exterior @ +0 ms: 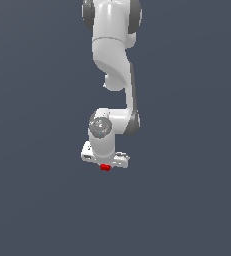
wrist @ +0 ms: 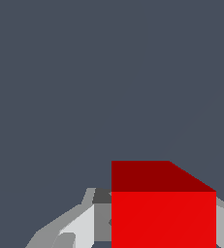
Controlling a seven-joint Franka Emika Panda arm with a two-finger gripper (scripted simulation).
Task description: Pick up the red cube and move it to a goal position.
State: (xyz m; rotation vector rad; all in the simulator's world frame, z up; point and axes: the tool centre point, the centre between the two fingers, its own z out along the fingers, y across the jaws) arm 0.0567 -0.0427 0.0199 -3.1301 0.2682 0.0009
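Observation:
The red cube (exterior: 105,167) shows as a small red patch just under the white hand of the arm, near the middle of the exterior view. My gripper (exterior: 105,164) points down over it. In the wrist view the red cube (wrist: 163,213) fills the space between the two grey fingers (wrist: 102,220), which touch it on both sides. My gripper (wrist: 163,232) is shut on the cube. The fingertips are mostly hidden by the hand in the exterior view.
A plain dark grey surface (exterior: 187,210) fills both views. The white arm (exterior: 112,60) reaches down from the top of the exterior view.

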